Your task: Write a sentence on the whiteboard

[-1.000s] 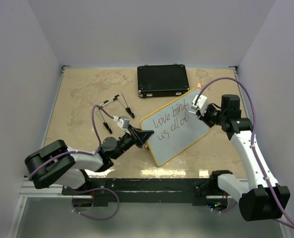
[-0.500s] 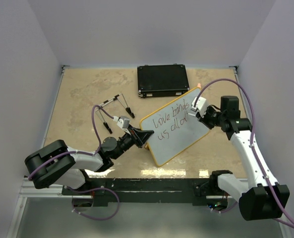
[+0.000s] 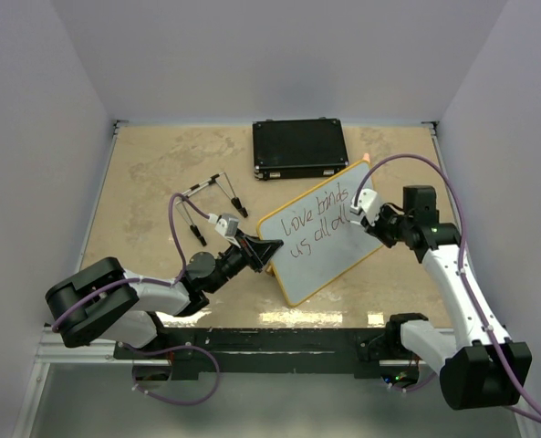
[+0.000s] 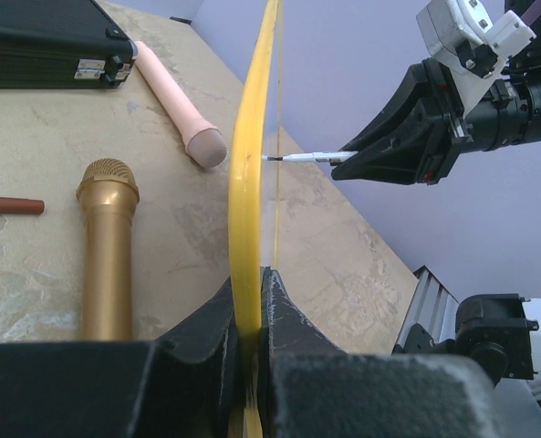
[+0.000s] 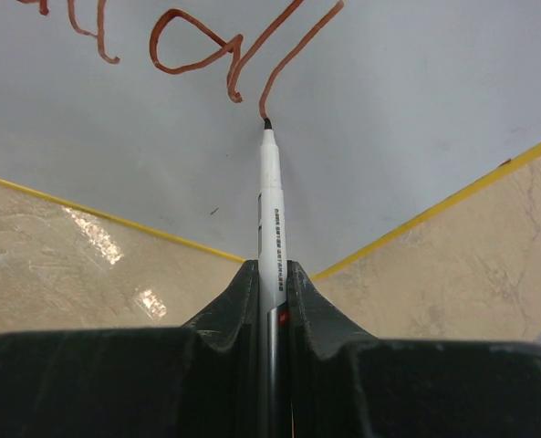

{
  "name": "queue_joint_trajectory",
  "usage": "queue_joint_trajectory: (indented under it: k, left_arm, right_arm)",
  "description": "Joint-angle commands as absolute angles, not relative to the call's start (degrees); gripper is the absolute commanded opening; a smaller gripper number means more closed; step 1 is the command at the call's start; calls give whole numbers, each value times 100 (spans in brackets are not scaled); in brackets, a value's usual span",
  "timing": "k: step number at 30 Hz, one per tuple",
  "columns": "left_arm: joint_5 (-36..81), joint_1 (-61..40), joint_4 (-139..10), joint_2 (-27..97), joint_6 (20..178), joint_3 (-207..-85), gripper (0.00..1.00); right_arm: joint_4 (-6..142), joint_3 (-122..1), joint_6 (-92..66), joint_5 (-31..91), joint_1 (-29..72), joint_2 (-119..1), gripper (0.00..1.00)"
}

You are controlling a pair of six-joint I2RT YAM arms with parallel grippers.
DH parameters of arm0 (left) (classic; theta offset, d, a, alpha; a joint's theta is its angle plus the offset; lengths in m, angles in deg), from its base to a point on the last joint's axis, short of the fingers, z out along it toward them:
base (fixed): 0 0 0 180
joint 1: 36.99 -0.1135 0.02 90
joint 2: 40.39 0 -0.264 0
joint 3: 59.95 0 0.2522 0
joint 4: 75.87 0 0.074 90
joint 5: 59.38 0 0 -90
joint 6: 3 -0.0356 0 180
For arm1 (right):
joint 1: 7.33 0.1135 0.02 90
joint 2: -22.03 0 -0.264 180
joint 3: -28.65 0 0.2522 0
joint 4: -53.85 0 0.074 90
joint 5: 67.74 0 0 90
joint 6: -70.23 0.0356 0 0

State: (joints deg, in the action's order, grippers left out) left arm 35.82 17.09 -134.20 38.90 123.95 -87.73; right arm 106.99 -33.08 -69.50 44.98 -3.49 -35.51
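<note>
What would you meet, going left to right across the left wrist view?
Red-brown stick → gold microphone → pink microphone → whiteboard, seen edge-on → marker → right gripper.

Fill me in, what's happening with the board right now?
The left gripper is clamped on the yellow edge of the whiteboard, holding it for writing. The right gripper is shut on a marker, with its tip at the end of the last stroke of "all". The sentence reads "love binds us all all" in two slanted lines, so the writing looks finished or nearly so. A black case lies beyond the board, untouched.
</note>
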Motion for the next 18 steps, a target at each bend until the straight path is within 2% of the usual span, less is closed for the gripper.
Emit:
queue_joint_trajectory:
  k: [1, 5, 13, 18]
  left_arm:
    - [3309, 1767, -13163, 3915, 11978, -8777, 0]
    - [3317, 1767, -13145, 3898, 11969, -8777, 0]
    - [3291, 1767, -13136, 3863, 11969, -8777, 0]
    - [3238, 1767, -13172, 3819, 12004, -8821, 0]
  right_arm:
    - [10418, -3266, -6785, 4072, -346, -3396, 0]
    - [10400, -3502, -6679, 4106, -364, -3335, 0]
    - [10988, -4372, -6538, 4976, -381, -2799, 0]
    - [10700, -4646, -5934, 5100, -381, -2526, 0]
